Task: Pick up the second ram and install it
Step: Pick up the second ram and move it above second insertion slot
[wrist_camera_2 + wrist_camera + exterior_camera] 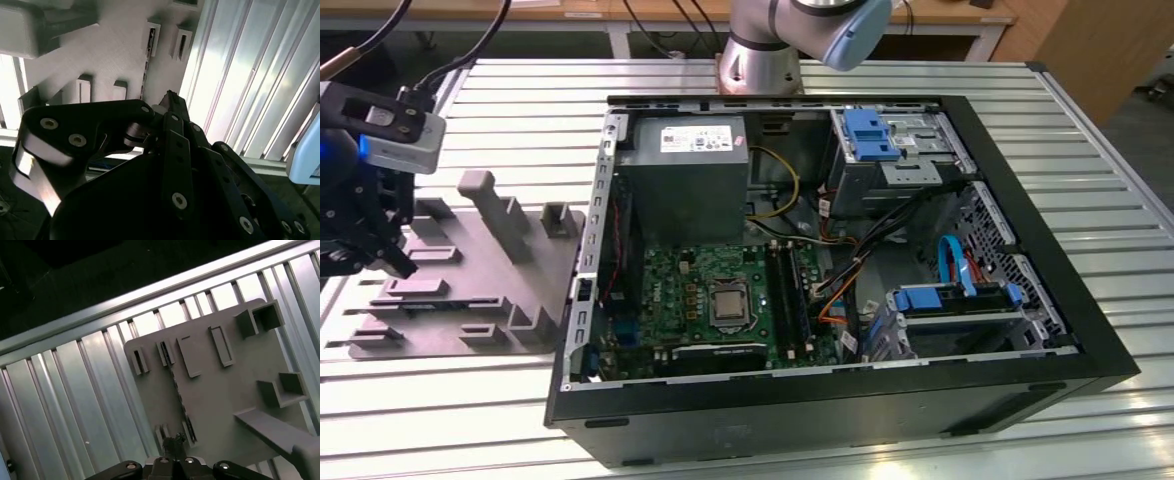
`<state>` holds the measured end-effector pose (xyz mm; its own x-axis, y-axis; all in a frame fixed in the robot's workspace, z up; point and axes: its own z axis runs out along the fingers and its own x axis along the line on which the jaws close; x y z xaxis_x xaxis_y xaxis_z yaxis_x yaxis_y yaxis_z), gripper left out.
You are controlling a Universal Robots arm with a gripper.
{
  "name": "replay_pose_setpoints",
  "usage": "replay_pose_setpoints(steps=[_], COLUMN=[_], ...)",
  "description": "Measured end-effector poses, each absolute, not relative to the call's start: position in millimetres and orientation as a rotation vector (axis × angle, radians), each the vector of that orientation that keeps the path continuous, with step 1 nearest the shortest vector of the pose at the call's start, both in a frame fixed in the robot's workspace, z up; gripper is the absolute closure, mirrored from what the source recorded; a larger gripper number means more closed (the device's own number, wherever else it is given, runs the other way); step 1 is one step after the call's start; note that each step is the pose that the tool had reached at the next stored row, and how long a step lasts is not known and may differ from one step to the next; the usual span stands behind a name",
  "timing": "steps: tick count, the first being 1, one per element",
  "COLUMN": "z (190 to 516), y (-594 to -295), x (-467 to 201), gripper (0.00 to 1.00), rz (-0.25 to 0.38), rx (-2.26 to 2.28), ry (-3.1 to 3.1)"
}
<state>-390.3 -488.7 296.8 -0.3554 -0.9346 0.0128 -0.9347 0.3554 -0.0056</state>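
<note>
The gripper [170, 99], whose fingers in the second wrist view look drawn together with nothing between them, hangs at the far left of the exterior view, over the tray [460, 300]. The ram [181, 405] stands on edge in a slot of that tray and shows in both wrist views as a thin dark line. The fingertips sit above the tray near one end of the ram, and I cannot tell whether they touch it. By my reading the pick-up has not been made, so lifting, carrying and seating are all left. The tray's raised grey blocks [494, 210] stand close around the ram and would crowd a grasp. Further right the open case [854, 410] lies on the slatted table [1081, 130], just beside the tray. Inside it the power supply [680, 180] sits above the motherboard [707, 270]. The long memory slots [787, 290] run beside the processor socket, and whether one already holds a stick cannot be made out. Loose cables [854, 260] hang just to the right of the slots, and the case wall between tray and board would have to be cleared. The blue-latched drive cage [894, 150] fills the far corner.
</note>
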Motion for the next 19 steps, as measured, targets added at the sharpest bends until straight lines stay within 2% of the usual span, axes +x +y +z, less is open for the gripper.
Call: replay_pose_setpoints(steps=[8,13,19], z=[294.1,291.7,284.0], y=[-488.7,-488.6,-488.6], x=[-390.3,-390.4,-390.9], gripper=[0.90,0.90,0.90], rz=[0.023,-0.015,-0.024], rx=[1.860,1.875,1.935], ry=[-2.530,-2.548,-2.508])
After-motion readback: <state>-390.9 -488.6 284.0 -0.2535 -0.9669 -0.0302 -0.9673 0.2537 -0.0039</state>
